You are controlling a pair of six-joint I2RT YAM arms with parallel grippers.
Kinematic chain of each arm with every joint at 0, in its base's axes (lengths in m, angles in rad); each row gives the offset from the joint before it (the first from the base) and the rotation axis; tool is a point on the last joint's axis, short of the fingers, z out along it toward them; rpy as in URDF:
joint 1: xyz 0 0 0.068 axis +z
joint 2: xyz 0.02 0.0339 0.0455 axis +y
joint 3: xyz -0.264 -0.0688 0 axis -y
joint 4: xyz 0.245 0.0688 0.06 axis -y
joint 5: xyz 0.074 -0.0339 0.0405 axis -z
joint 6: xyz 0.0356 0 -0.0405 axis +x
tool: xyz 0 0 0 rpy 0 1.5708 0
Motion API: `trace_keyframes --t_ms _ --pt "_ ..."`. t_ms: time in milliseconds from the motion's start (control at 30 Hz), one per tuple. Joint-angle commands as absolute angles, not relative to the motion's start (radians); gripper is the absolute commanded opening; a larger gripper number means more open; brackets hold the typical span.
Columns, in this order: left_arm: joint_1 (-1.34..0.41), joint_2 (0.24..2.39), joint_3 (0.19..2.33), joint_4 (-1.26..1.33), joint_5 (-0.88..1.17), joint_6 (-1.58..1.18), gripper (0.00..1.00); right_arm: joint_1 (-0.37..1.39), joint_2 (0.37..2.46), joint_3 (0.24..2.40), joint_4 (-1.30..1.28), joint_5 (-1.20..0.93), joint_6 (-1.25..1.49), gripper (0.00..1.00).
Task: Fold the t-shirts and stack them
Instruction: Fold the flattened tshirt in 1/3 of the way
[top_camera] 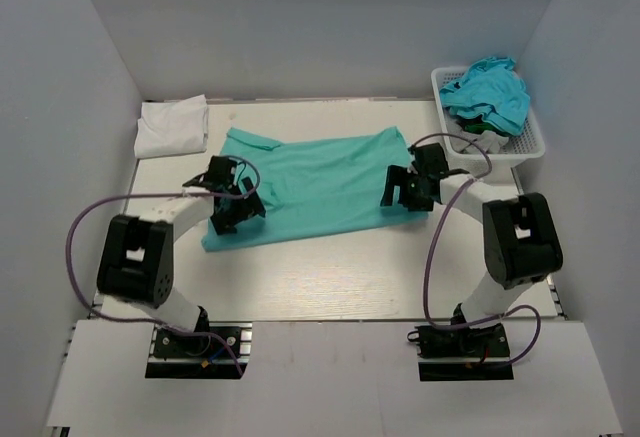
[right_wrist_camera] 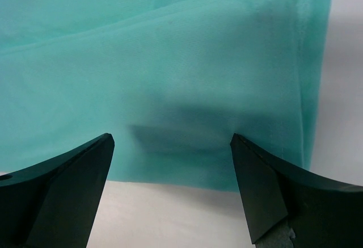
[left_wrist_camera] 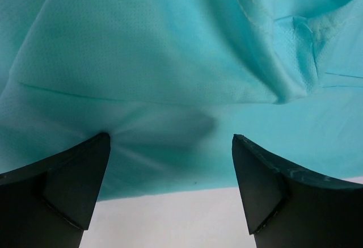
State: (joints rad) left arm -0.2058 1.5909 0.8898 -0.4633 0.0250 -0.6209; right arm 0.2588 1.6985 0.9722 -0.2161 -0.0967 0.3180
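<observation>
The mint t-shirt (top_camera: 320, 187) lies flat in the middle of the counter (top_camera: 330, 277). Our left claw (top_camera: 232, 202) hangs over its left end, spread wide. Our right claw (top_camera: 408, 189) hangs over its right end, spread wide too. A white t-shirt (top_camera: 172, 125) sits in the far left corner.

White lattice basket (top_camera: 528, 140) — far right corner, on table (top_camera: 330, 277).
</observation>
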Motion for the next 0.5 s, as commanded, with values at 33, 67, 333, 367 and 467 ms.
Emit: trace_keyframes --t_ms 33,67,333,367,467 --pt "-0.202 1.354 0.701 -0.649 0.106 -0.683 1.0 0.275 1.525 0.821 -0.324 -0.041 0.357 0.9" --pt "-0.202 1.31 0.701 -0.658 0.118 -0.683 1.0 0.279 1.502 0.81 -0.328 -0.054 0.357 0.9" --pt "-0.189 1.258 0.935 -0.603 -0.058 -0.66 1.0 0.291 1.361 0.906 -0.26 -0.051 0.342 0.9" --pt "-0.189 1.288 0.971 -0.603 -0.118 -0.66 1.0 0.291 1.374 0.958 -0.253 -0.035 0.345 0.9" --pt "-0.179 1.437 1.118 -0.612 -0.199 -0.644 1.0 0.29 1.469 1.09 -0.261 -0.009 0.344 0.9"
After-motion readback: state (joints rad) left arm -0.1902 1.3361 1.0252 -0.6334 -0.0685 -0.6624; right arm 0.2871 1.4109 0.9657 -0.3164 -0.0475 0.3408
